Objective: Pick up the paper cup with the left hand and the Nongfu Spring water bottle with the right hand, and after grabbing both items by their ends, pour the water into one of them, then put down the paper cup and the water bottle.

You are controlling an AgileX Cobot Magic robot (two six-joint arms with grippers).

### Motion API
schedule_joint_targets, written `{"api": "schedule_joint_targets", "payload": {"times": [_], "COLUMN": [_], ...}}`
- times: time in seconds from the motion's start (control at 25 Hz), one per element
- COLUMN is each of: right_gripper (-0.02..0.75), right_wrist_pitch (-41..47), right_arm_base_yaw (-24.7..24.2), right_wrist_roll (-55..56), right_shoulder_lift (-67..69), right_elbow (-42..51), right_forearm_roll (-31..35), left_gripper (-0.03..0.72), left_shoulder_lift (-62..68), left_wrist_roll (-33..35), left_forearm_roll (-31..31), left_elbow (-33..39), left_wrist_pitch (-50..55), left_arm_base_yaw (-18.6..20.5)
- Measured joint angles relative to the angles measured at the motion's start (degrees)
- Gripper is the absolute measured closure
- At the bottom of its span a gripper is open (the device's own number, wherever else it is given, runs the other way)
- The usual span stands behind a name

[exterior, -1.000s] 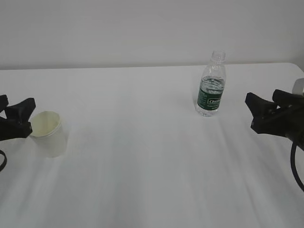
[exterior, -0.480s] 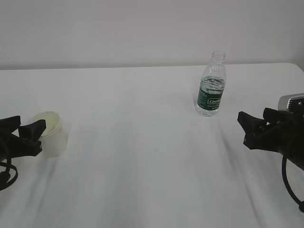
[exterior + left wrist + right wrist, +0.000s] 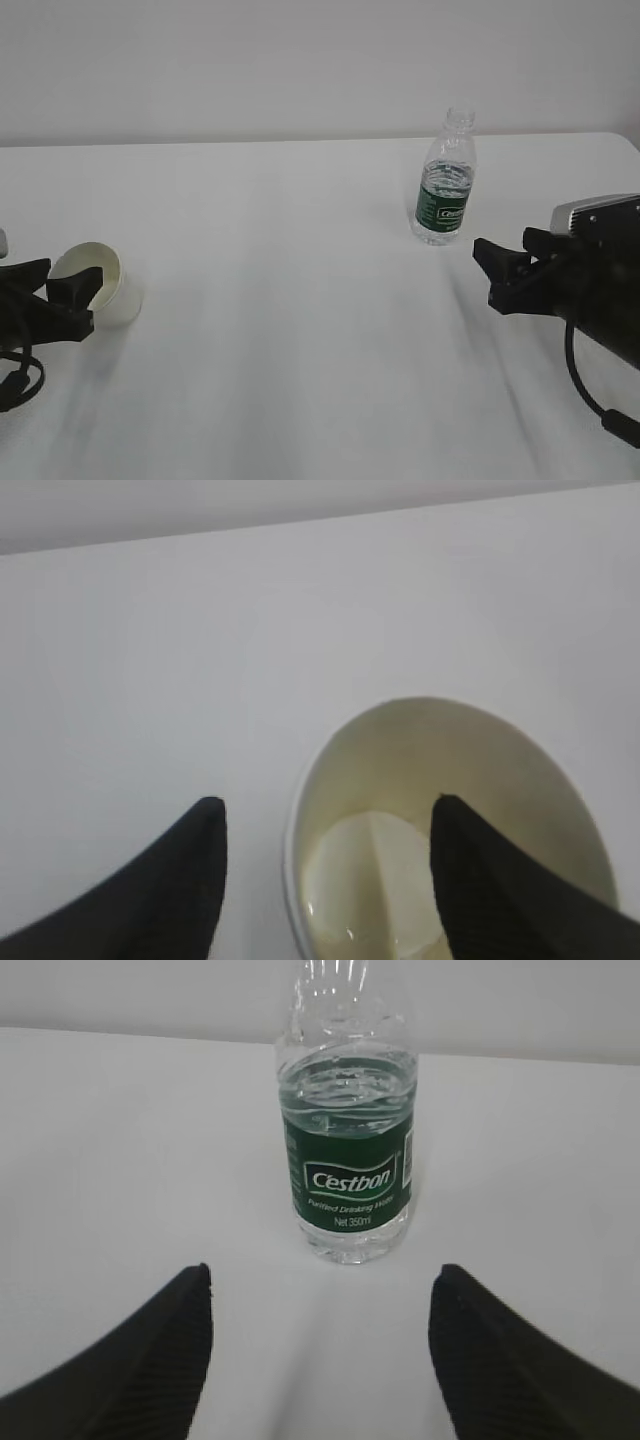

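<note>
The paper cup [image 3: 105, 285] stands at the table's left and looks tipped a little toward my left gripper [image 3: 68, 278]. In the left wrist view the cup's [image 3: 450, 810] cream inside fills the lower right. The left gripper [image 3: 327, 805] is open, one finger outside the rim and the other in front of the cup's mouth; I cannot tell whether either touches. The capless C'estbon water bottle [image 3: 443, 200] stands upright at the back right, its water [image 3: 345, 1090] reaching above the green label. My right gripper [image 3: 502, 242] is open, short of the bottle [image 3: 348, 1160], which is centred ahead of the jaws [image 3: 324, 1272].
The white table [image 3: 300, 320] runs back to a white wall. Its far right corner [image 3: 618, 136] lies behind the right arm. A black cable [image 3: 590, 400] hangs under the right arm, and another [image 3: 15, 380] loops by the left arm.
The left gripper has come in low until its fingers straddle the cup's rim, and the cup now leans. The right gripper has moved left and lower toward the bottle. Both stay equally open.
</note>
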Motion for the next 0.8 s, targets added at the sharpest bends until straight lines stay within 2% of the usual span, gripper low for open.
{"api": "schedule_joint_targets", "payload": {"times": [0.28,0.8], "right_gripper": [0.219,0.219], "right_wrist_pitch": [0.0,0.0], "right_arm_base_yaw": [0.0,0.0], "right_wrist_roll": [1.4,2.0], "right_shoulder_lift": [3.0,3.0], "right_elbow": [-2.0,-2.0], "right_forearm_roll": [-2.2,-2.6], "left_gripper": [0.243,0.248], "left_shoulder_lift": [0.7,-2.2], "left_wrist_roll": [0.0,0.0], "left_forearm_roll": [-0.1,-0.1], "left_elbow": [1.2,1.0], "left_wrist_pitch": [0.0,0.0], "left_arm_base_yaw": [0.0,0.0]}}
